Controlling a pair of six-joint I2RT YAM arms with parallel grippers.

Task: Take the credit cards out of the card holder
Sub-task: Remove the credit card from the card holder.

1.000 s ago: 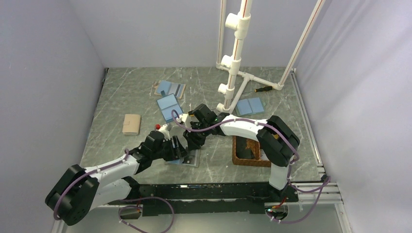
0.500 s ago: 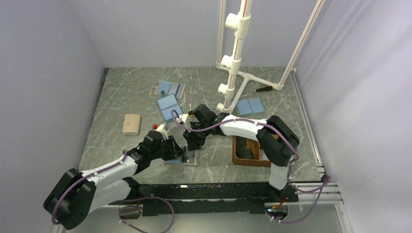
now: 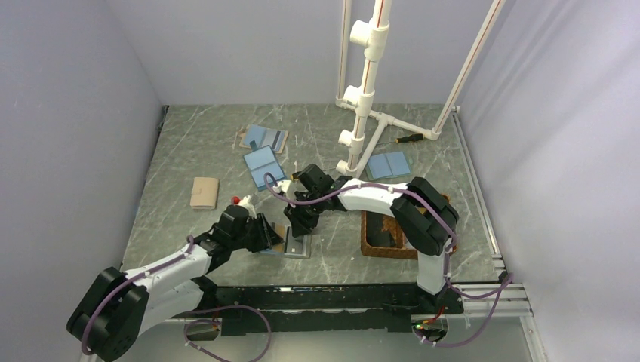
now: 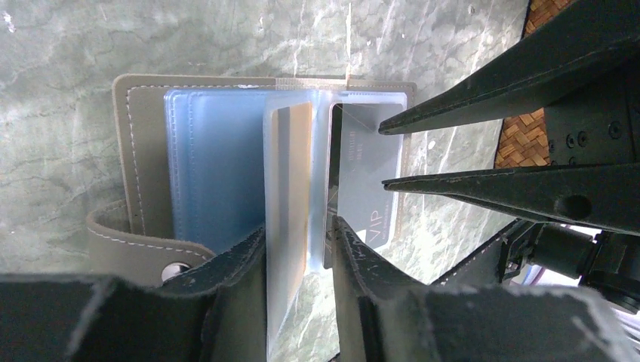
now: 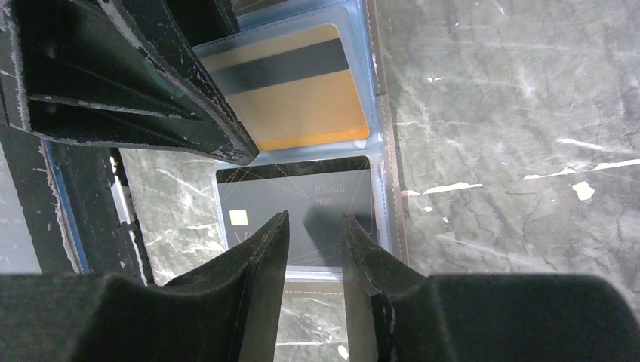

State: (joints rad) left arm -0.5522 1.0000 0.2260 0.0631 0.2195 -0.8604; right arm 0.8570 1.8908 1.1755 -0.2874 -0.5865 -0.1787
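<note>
Overhead the card holder [image 4: 136,143] is mostly hidden; left fingers [image 4: 240,280] straddle a gold card [image 4: 293,173], grip unclear; right fingers [image 5: 255,273] apart.

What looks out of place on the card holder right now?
One clear plastic sleeve holding a gold card stands up on edge between the fingers of the left gripper instead of lying flat in the open blue-and-tan card holder. Nothing looks spilled or damaged.
</note>
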